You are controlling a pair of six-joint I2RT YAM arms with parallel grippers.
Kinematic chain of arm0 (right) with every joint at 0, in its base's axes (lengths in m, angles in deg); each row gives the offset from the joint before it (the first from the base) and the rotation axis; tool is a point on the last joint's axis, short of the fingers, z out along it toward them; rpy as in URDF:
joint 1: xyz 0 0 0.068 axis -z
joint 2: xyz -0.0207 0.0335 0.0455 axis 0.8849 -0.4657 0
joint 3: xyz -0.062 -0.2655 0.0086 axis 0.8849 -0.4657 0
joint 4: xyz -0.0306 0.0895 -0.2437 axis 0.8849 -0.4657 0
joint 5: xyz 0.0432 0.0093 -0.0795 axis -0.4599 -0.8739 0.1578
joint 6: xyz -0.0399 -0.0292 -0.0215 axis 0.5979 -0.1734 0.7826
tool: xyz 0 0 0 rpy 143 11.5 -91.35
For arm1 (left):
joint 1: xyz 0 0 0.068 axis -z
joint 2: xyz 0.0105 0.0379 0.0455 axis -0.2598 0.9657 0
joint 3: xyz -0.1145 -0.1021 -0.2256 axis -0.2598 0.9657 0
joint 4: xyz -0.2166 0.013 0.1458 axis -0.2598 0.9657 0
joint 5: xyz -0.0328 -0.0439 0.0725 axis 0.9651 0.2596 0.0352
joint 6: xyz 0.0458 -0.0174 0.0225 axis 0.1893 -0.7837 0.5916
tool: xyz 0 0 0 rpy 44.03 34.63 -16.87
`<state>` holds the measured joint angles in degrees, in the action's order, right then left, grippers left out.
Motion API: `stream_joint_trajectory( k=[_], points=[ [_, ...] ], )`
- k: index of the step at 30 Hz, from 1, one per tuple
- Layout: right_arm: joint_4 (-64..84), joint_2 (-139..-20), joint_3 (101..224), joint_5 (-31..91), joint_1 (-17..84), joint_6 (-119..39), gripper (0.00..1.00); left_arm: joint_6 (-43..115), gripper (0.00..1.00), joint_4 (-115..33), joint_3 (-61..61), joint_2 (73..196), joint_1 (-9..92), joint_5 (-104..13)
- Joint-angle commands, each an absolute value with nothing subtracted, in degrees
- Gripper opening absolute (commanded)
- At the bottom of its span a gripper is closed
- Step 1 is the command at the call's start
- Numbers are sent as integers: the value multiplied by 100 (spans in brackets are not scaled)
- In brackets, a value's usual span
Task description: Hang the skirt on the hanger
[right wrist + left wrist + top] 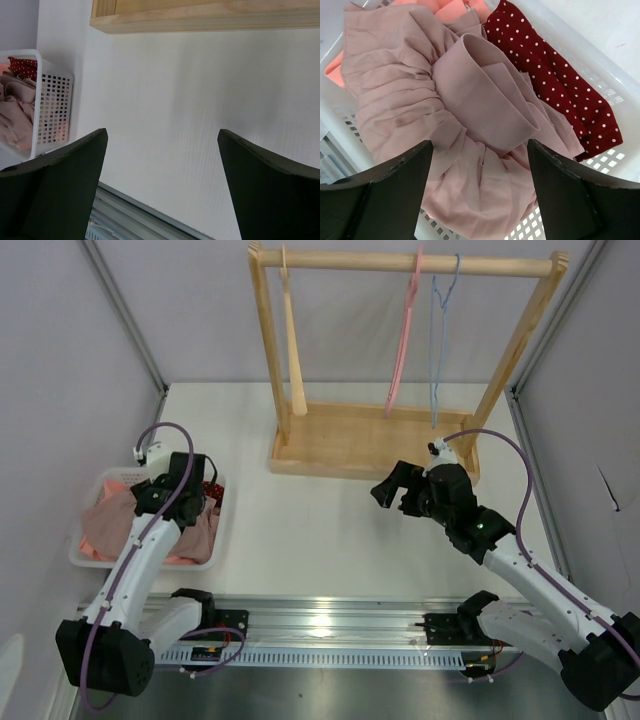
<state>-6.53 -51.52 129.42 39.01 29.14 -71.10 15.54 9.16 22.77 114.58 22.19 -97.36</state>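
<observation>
A dusty-pink skirt lies crumpled on top in the white basket at the left; it also shows in the top view. A dark red polka-dot garment and an orange one lie beside and under it. My left gripper is open just above the pink skirt, a finger on each side of a fold. Three hangers hang on the wooden rack: wooden, pink and blue. My right gripper is open and empty above the table, in front of the rack's base.
The rack's base board lies just beyond my right gripper. The basket shows at the left of the right wrist view. A metal rail runs along the near edge. Grey walls close in both sides.
</observation>
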Motion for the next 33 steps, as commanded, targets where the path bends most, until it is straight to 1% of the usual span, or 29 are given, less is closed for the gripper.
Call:
stream_joint_trajectory(
  k=[1,2,8,13,16,26,31,33],
  points=[
    [-364,-5078,13117,3819,2946,-7115,100,1374,81,758,2213,11575,2182,-9949],
    [-347,-5069,13108,3819,2946,-7115,99,1383,80,758,2178,11583,2182,-9932],
    [-268,-4981,12994,3820,2999,-7177,99,1593,78,749,1897,11592,2200,-9818],
    [-232,-4990,12994,3828,3016,-7194,99,1778,77,776,1651,11636,2595,-9861],
    [-223,-4990,12994,3820,3016,-7212,99,1804,79,881,1431,11820,2771,-10002],
    [-329,-4876,12976,3828,3060,-7247,99,1822,78,635,1676,12480,2693,-10230],
    [-382,-4832,12941,3828,3087,-7265,99,1945,73,442,1817,12656,2543,-10240],
    [-382,-4823,12906,3828,3104,-7274,99,1945,68,442,1843,12717,2455,-10222]
  ],
)
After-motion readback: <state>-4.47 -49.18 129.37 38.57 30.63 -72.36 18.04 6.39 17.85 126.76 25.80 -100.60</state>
